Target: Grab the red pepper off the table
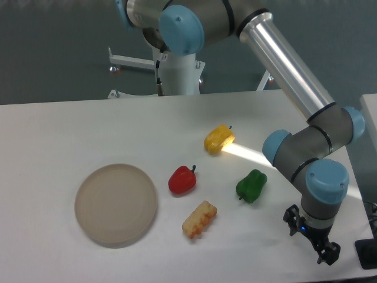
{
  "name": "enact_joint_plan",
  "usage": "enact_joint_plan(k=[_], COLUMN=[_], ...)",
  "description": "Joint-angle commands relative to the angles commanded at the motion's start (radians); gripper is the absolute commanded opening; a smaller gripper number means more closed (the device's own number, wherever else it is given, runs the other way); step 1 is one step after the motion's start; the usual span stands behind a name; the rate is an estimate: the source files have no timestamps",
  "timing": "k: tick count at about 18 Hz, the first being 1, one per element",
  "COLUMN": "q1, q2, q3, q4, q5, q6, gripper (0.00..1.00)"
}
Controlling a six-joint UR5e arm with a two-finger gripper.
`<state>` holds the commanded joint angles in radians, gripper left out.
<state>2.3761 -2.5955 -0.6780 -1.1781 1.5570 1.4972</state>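
Camera view: the silver UR5e arm with blue joint caps [294,76] reaches down from the top, folding at a grey elbow, and its black two-finger gripper [312,239] hangs low, well to the right of the small glossy red pepper [182,180]; its fingers stand apart, holding nothing. The red pepper rests on the large white table [59,130], just right of a round beige plate [116,204]. A dark grey floor lies behind.
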Motion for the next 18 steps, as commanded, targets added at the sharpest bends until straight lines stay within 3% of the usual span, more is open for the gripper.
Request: enact_joint_plan(k=[6, 12, 14, 18], q1=[-0.003, -0.026, -0.032, -0.035], q2=[0.026, 0.127, 0.196, 0.369], q3=[-0.02, -0.136, -0.213, -0.426], q4=[-0.003, -0.011, -0.018, -0.025], q5=[0.0, 0.0, -0.005, -0.014], q6=[-0.014, -0.058, -0.08, -0.084], gripper=[1.0, 1.0, 1.0, 1.0])
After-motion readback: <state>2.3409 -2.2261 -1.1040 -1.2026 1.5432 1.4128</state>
